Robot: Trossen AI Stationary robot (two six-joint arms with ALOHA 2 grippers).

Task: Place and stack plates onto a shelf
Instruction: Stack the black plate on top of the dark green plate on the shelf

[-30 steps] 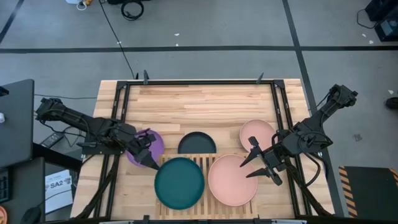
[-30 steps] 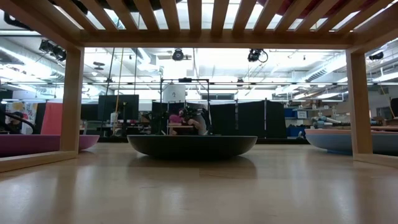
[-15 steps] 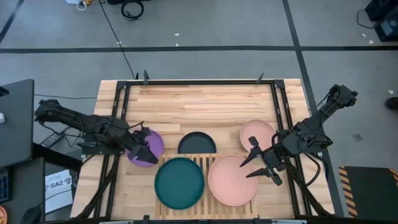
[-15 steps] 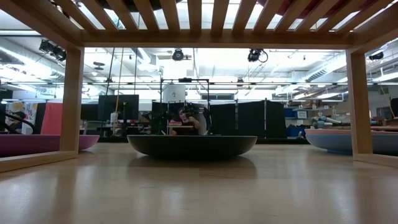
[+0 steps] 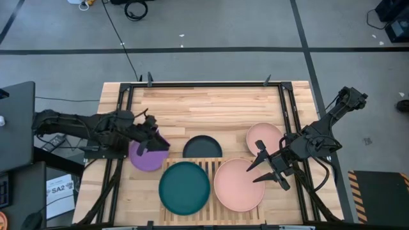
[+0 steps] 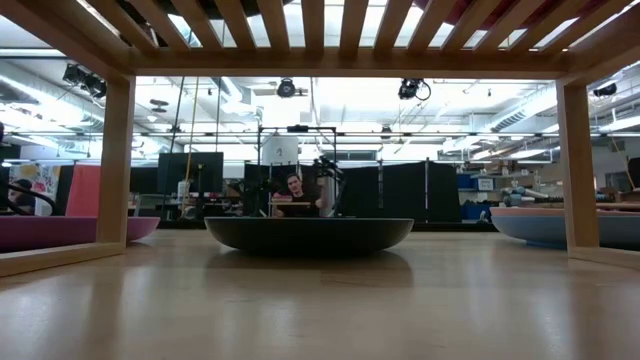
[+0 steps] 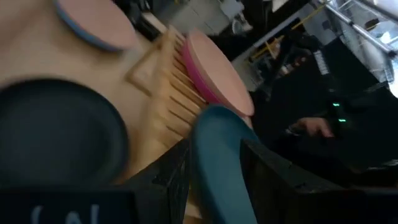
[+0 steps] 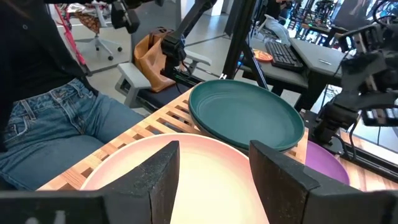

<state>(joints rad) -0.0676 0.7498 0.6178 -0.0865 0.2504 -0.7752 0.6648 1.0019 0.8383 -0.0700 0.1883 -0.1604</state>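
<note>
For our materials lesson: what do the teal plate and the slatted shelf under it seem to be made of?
Teal plate: probably matte plastic or glazed ceramic. Its surface is one even colour with soft, dull highlights and no sharp glare, so the look leaves it open.
Shelf: light, unpainted wood. The pale slats and square posts show faint grain and a satin sheen, much like the plank tabletop.

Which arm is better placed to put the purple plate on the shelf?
Probably the left. Its gripper is already at the purple plate, beside the shelf. The right gripper hovers open over the large pink plate.
</note>
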